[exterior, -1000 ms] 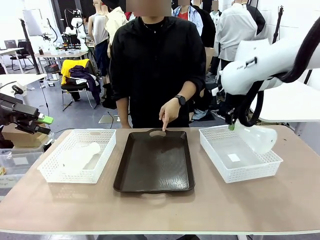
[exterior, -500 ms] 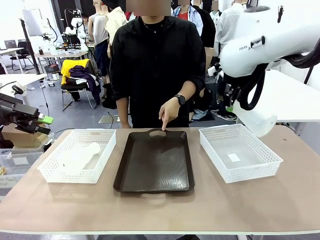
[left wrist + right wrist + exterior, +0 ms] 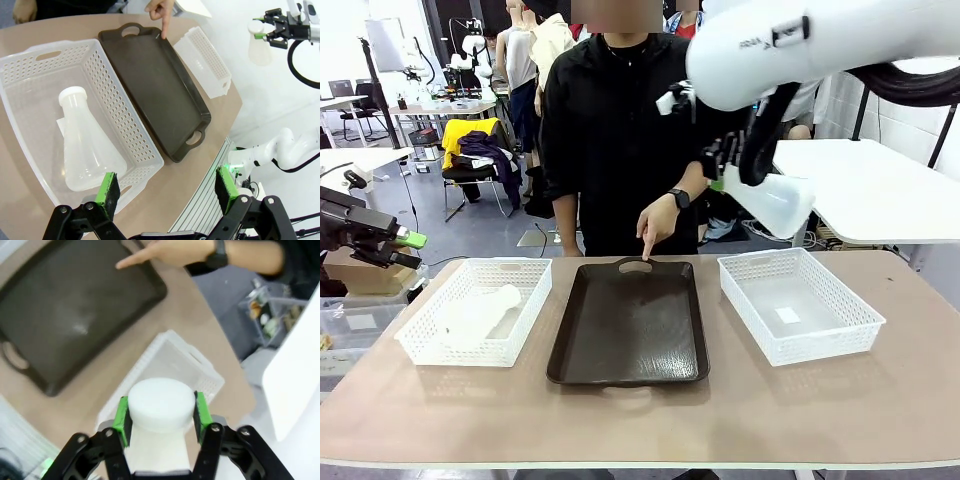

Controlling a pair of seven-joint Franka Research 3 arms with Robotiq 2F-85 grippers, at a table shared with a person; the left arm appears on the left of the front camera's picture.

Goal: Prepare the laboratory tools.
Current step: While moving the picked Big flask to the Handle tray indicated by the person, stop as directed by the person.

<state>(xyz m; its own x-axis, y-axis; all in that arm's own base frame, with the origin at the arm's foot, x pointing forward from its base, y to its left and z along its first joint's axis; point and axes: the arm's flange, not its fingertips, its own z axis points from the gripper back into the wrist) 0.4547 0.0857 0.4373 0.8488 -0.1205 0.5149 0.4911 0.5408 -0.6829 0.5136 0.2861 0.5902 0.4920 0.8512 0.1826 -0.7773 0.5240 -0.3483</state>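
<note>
right gripper (image 3: 161, 416): clenched on the neck of the held flask (image 3: 778, 202), with a green pad pressed to each side just under the flask's mouth.
held flask: up in the air, well clear of the counter (image 3: 820, 420). It is tilted, with its wide base toward the right. In the front view it hangs over the counter's far edge, beyond the left half of the right basket (image 3: 825, 345).
other flask (image 3: 87, 145): lying on its side inside the left basket (image 3: 415, 345), mouth toward the far end, base toward the near end.
left gripper (image 3: 166, 189): released, fingers spread wide with nothing between them. It sits off the counter's left side, apart from the left basket.
tray: dark, rectangular, in the middle of the counter between the two baskets, with a handle cut-out at its far and near ends.
right basket: white lattice, on the right of the counter, with a small pale rectangle on its floor.
person's hand (image 3: 658, 222): index finger pointing down at the tray's far rim, just beside the handle cut-out; a dark watch is on the wrist.
</note>
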